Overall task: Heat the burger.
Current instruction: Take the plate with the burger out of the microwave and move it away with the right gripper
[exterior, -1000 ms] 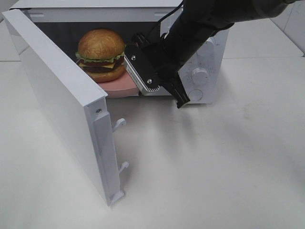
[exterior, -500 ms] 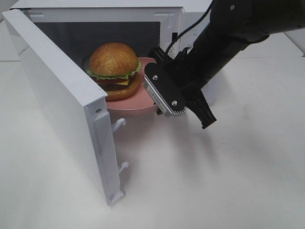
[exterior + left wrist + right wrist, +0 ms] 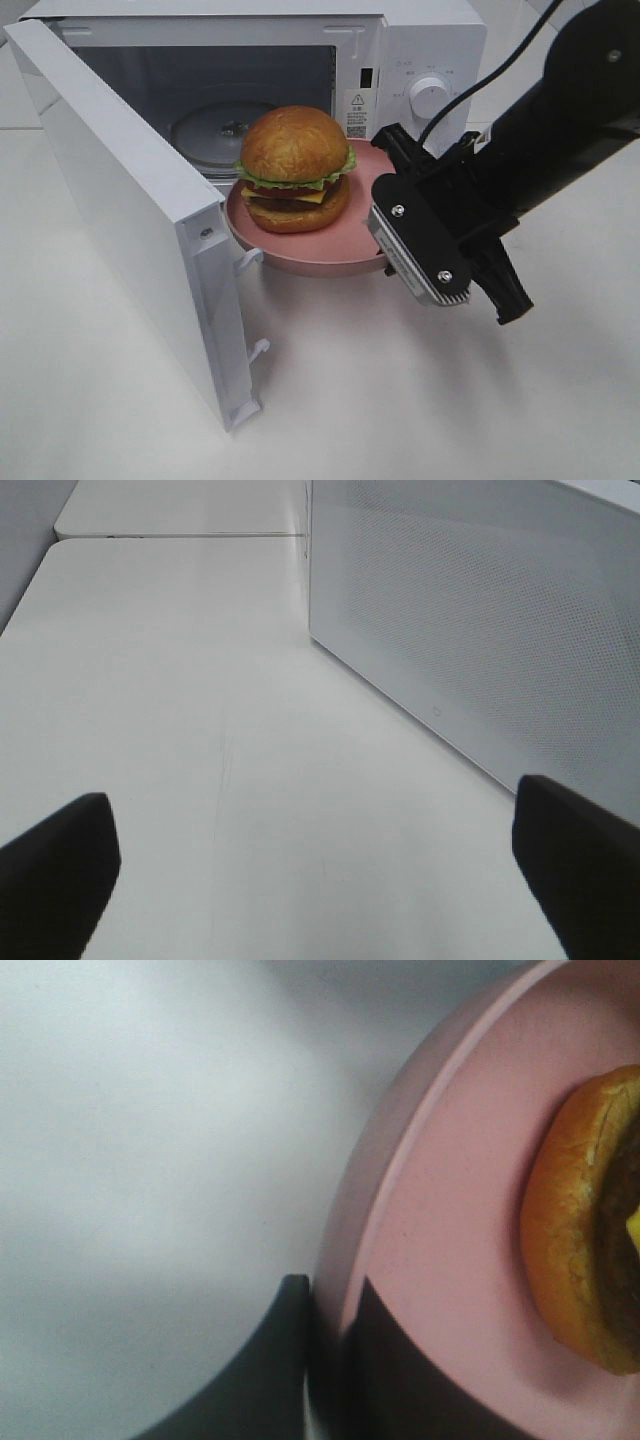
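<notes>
White microwave (image 3: 420, 60) showing a small warning-triangle sticker (image 3: 355, 100) beside the cavity opening, fine print beneath it blurring beyond legibility, faint markings ringing the control knob (image 3: 429, 95), none reading clearly

Bright even light, soft shadows; right wrist view blurred close-up

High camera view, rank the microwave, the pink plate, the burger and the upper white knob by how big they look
1. microwave, by far the largest
2. pink plate
3. burger, narrower than the plate under it
4. upper white knob, the smallest, though it sits farther back
</notes>
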Action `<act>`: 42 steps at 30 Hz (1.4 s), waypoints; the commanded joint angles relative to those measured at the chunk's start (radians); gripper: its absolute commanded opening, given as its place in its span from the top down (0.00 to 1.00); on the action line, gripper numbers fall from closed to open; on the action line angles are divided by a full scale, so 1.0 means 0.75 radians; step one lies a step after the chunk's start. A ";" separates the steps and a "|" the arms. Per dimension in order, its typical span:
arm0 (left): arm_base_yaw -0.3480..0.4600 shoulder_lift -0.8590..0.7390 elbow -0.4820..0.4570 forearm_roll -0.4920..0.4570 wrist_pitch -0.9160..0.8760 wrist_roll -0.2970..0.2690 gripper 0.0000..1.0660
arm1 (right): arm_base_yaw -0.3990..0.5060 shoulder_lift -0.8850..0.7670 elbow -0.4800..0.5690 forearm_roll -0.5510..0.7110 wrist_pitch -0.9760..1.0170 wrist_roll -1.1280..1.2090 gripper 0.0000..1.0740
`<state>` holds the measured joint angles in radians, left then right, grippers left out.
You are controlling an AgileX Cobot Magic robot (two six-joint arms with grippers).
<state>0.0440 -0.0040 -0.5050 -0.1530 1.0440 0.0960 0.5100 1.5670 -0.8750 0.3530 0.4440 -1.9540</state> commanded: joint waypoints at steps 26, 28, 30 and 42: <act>0.005 -0.028 0.004 -0.007 -0.009 -0.005 0.06 | -0.009 -0.760 0.501 -0.323 -0.012 0.575 1.00; 0.005 -0.028 0.004 -0.007 -0.009 -0.005 0.06 | -0.009 -0.795 0.517 -0.373 0.003 0.631 1.00; 0.005 -0.028 0.004 -0.007 -0.009 -0.005 0.06 | -0.009 -0.807 0.524 -0.395 0.009 0.659 1.00; 0.005 -0.028 0.004 -0.007 -0.009 -0.005 0.06 | -0.009 -0.893 0.553 -0.824 0.120 1.287 1.00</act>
<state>0.0440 -0.0040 -0.5050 -0.1530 1.0440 0.0960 0.5090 0.9120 -0.4530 -0.2280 0.5780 -1.0200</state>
